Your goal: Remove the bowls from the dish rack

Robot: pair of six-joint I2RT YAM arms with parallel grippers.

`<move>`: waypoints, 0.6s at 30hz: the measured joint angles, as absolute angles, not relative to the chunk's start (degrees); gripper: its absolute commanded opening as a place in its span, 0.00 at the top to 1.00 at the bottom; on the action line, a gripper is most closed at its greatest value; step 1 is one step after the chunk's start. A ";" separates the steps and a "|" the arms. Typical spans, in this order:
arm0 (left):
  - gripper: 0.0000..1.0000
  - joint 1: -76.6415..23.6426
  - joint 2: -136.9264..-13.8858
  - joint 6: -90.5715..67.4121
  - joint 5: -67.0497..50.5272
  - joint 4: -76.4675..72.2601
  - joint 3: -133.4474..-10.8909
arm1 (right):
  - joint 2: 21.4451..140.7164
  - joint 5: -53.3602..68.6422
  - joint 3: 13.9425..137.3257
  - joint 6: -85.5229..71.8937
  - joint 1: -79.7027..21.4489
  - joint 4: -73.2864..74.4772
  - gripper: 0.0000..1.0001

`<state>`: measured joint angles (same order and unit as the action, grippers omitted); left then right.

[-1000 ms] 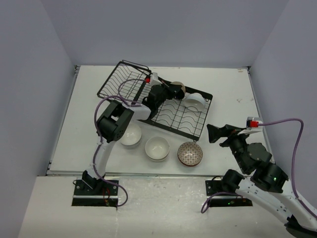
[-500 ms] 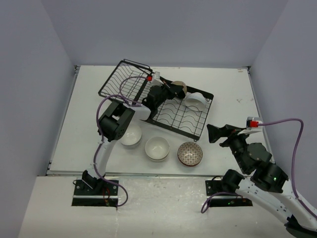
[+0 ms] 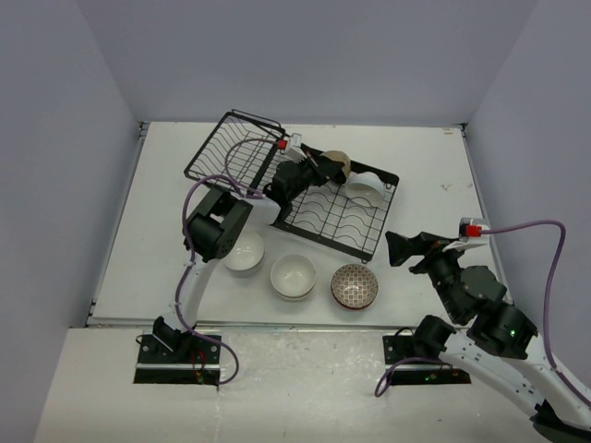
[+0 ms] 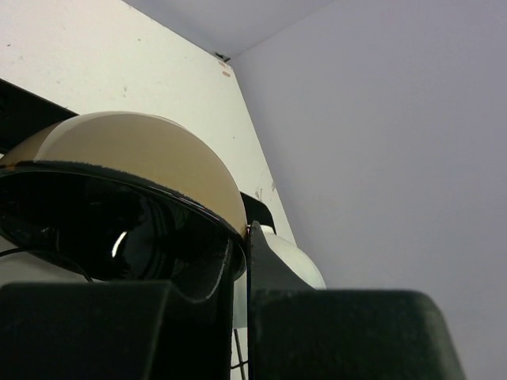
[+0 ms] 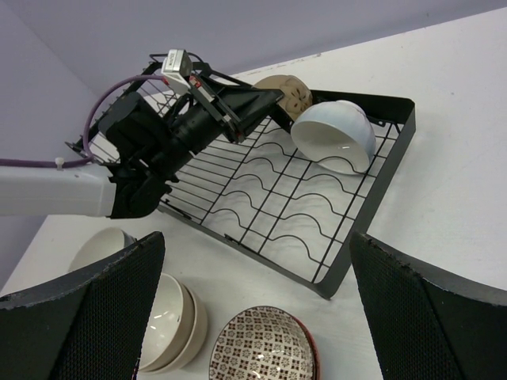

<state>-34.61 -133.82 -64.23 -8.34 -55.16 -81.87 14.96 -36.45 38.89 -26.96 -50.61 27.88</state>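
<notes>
From above, the rack [image 3: 337,214] sat at the far middle of the counter [image 3: 148,231], with its tilted basket part at 10 o'clock of the flat ridged part. My left arm [image 3: 214,231] reached over the rack's near edge toward 1 o'clock. The left jaws were pinched tight on the rim of a beige bowl [image 3: 334,164] with a glossy black inside, at the rack's far edge. In the left wrist view the fingers [image 4: 333,332] gripped that rim from both sides. I could not tell whether the bowl was clear of the wires.

At its 4 o'clock a standing white bowl [image 3: 362,190] leaned on edge in the ridges, just beside the beige one.

At 6 o'clock of the rack a row lay on the counter: a left white bowl [image 3: 245,251], a white stack [image 3: 293,275] and a patterned bowl [image 3: 355,284].

My right arm [image 3: 471,295] hung at 4 o'clock of the rack. The right jaws were spread wide and held nothing. They pointed toward 9 o'clock, just past the patterned bowl.
</notes>
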 measured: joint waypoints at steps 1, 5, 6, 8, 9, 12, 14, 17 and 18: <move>1.00 -34.50 -133.82 -63.57 -9.15 -55.18 -81.87 | 14.98 -36.42 38.89 -26.96 -50.61 27.88 0.01; 1.00 -34.44 -133.82 -61.80 -11.07 -55.29 -81.87 | 14.98 -36.32 38.89 -26.96 -50.61 27.88 0.01; 1.00 -34.37 -133.82 -61.52 -11.55 -55.44 -81.87 | 14.98 -36.32 38.89 -26.96 -50.61 27.88 0.01; 1.00 -34.24 -133.80 -60.69 -12.58 -57.10 -81.89 | 14.98 -36.29 38.89 -26.96 -50.61 27.88 0.01; 1.00 -34.24 -133.71 -60.36 -13.15 -58.37 -81.97 | 14.98 -36.29 38.89 -26.96 -50.61 27.88 0.01; 1.00 -34.24 -132.88 -59.77 -13.56 -60.45 -82.02 | 14.98 -36.29 38.89 -26.96 -50.61 27.88 0.01; 1.00 -34.24 -131.85 -58.96 -13.39 -60.49 -82.00 | 14.98 -36.29 38.89 -26.96 -50.61 27.88 0.01; 1.00 -34.24 -130.02 -57.78 -12.91 -60.49 -81.84 | 14.98 -36.27 38.89 -26.96 -50.61 27.88 0.01; 1.00 -34.24 -129.36 -57.39 -12.69 -60.47 -81.67 | 14.98 -36.27 38.89 -26.96 -50.61 27.88 0.01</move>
